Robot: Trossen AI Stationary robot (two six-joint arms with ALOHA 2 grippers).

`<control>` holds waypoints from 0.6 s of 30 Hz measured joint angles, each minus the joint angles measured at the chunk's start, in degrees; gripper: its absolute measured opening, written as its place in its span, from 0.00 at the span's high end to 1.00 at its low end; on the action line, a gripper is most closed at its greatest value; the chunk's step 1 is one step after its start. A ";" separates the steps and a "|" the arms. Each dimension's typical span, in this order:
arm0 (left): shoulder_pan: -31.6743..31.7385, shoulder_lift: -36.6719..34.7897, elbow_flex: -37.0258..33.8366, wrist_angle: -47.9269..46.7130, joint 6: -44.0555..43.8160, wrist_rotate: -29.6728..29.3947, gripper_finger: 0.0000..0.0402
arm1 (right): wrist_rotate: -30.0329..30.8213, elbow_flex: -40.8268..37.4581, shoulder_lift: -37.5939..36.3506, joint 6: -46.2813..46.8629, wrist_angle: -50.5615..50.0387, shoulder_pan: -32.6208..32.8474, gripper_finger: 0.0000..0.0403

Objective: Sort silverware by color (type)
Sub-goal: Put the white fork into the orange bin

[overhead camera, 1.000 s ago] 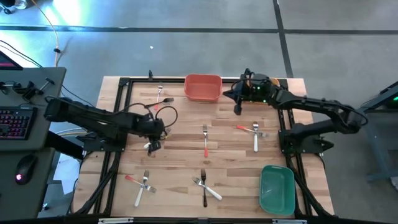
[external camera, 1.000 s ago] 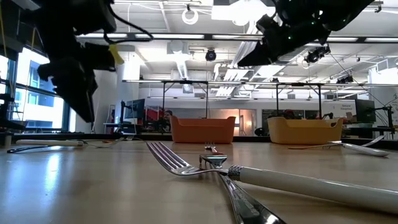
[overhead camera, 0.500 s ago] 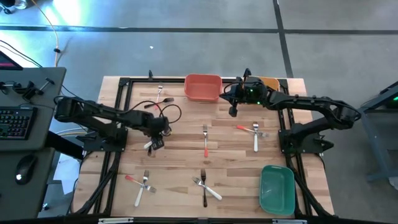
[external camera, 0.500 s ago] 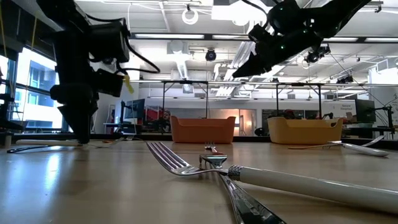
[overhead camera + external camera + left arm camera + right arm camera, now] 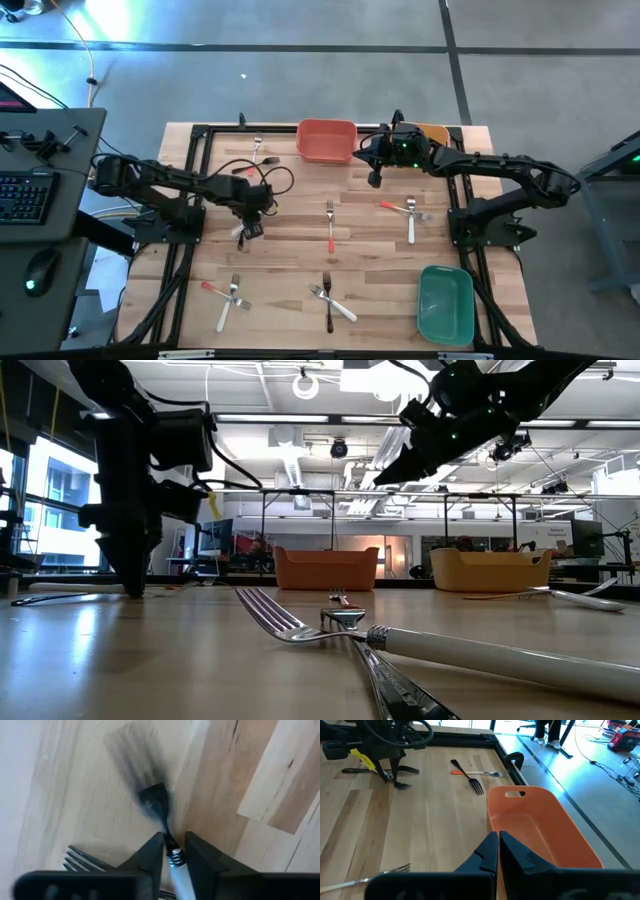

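My left pincer (image 5: 172, 854) is down on the counter (image 5: 370, 260) at its left side, fingers narrowed around the neck of a white fork (image 5: 172, 865); I should squeeze squarely where handle meets head, then lift straight, since the smooth round handle could roll or pivot. Its thin metal head is blurred. My right pincer (image 5: 498, 851) hangs shut just beside the glossy orange bin (image 5: 540, 827).

Looks like a robotics lab in a big open-plan office space: grey concrete floor (image 5: 300, 60), exposed ceiling with strip lights (image 5: 300, 420), a side desk with a keyboard (image 5: 25, 198) off the table's left edge, loose cables (image 5: 600, 765) everywhere.
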 joint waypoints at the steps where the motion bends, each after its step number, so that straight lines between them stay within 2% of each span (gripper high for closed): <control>1: 0.00 0.13 0.51 -0.56 0.62 -0.66 0.89 | 0.00 0.00 0.00 -0.18 -0.02 0.00 1.00; 4: 0.20 0.15 3.49 -1.50 3.74 -3.64 0.98 | 0.00 0.00 0.00 -0.25 -0.02 0.00 1.00; 12: 5.56 0.05 18.63 -8.22 14.68 -8.60 1.00 | 0.00 0.00 0.00 -0.29 -0.06 0.00 1.00; 16: 8.67 0.05 24.65 -8.18 18.95 -8.74 1.00 | 0.00 0.00 0.00 -0.25 -0.10 0.00 1.00; 18: 9.66 0.01 26.21 -8.64 20.64 -6.12 1.00 | 0.00 0.00 0.00 -0.23 -0.24 0.00 1.00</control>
